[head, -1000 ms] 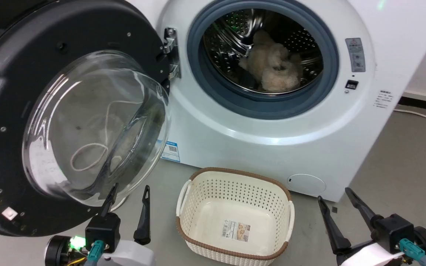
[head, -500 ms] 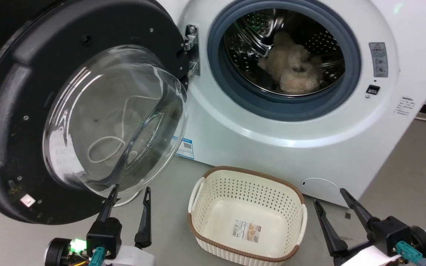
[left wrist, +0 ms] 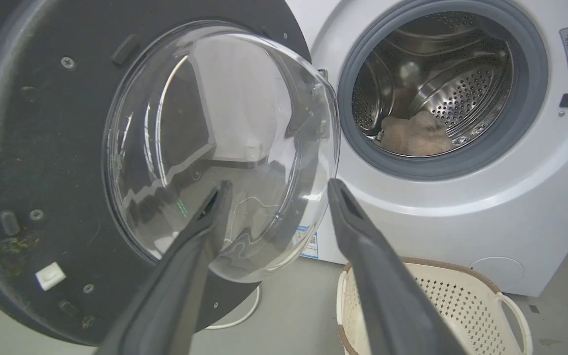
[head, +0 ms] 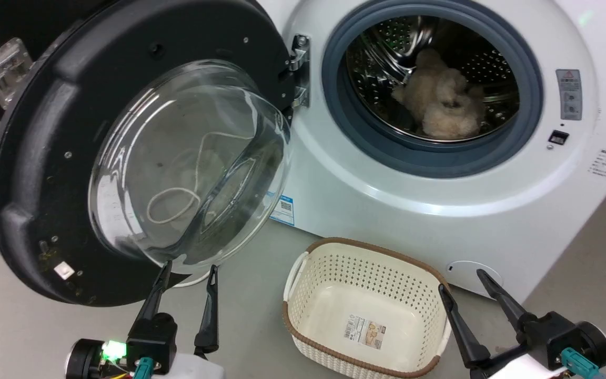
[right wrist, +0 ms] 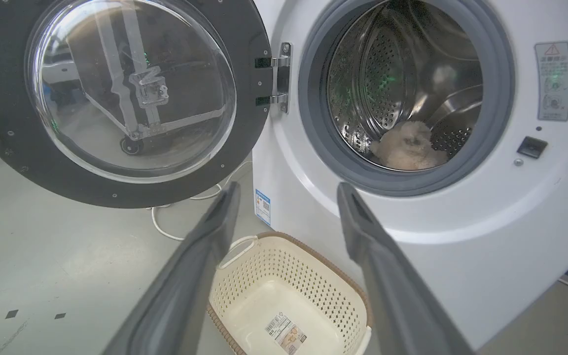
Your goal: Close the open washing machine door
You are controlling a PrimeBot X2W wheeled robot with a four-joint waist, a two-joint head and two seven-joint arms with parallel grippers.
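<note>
Left gripper: fingers spread wide, nothing between them. The washing machine door stands swung fully open just ahead of and above it, black frame reaching off to its left, the clear glass bowl bulging toward the fingers. In the head view the left fingertip overlaps the bowl's lower rim; contact cannot be told. In the left wrist view the bowl sits beyond the left finger and in the gap between the two. A hinge ahead and to the right of this gripper joins the door to the white washer. Further right is the blue-grey rubber ring around the steel drum, with a fluffy beige bundle lying inside. Right gripper: fingers likewise wide, empty, low near the washer's front lower corner. A cream perforated basket with a brown rim sits on the grey floor between the two grippers, just left of the right one. A white cable lies on the floor under the door.
</note>
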